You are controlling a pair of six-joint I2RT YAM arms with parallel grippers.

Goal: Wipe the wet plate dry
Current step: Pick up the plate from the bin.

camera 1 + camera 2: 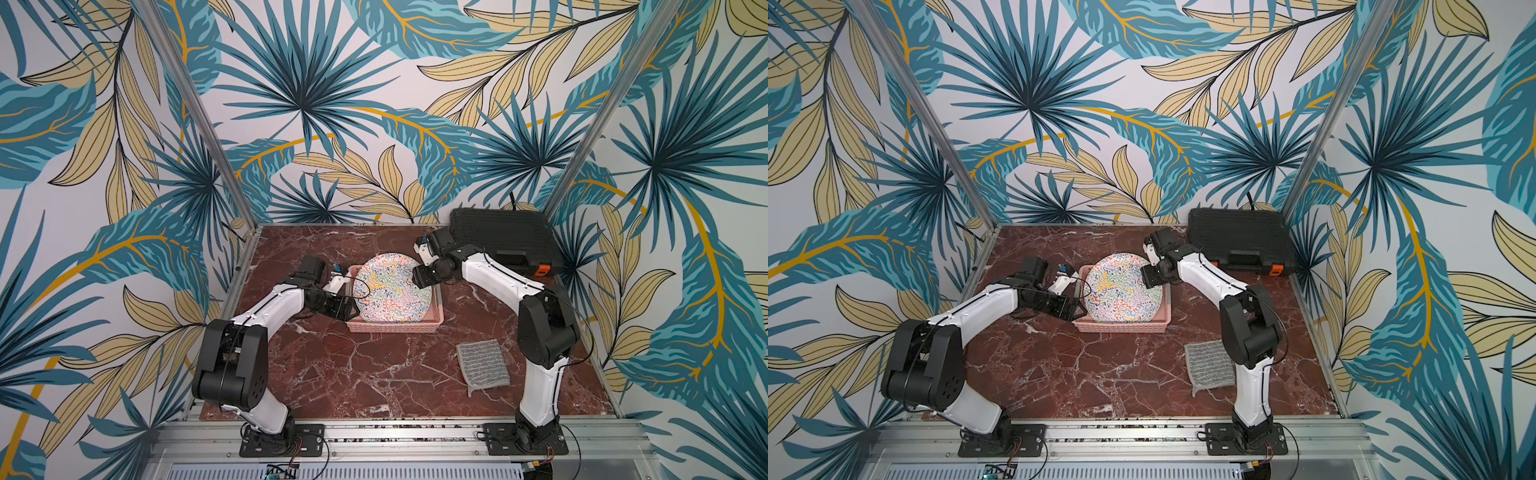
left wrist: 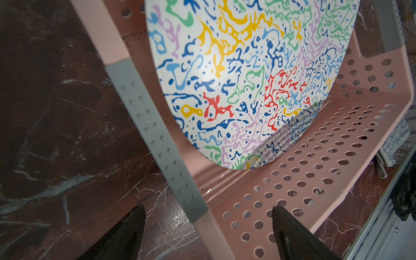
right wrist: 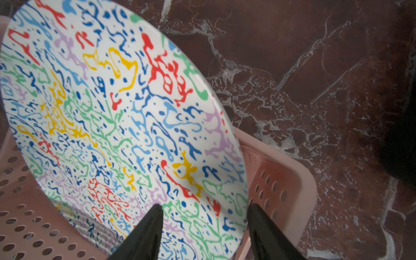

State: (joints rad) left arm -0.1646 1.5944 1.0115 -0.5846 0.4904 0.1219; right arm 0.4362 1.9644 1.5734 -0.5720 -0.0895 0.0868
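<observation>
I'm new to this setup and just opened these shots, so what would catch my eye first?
The plate, covered in multicoloured squiggles, stands tilted in a pink basket on the red marble table, with the left gripper and right gripper at its two sides. Loud palm-leaf wallpaper covers the walls all round. A grey cloth lies flat toward the table's right front.

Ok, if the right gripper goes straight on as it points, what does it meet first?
Probably the plate: the right gripper straddles its rim with open jaws, one over its face, the other by the pink basket wall. Depth is unclear.
</observation>
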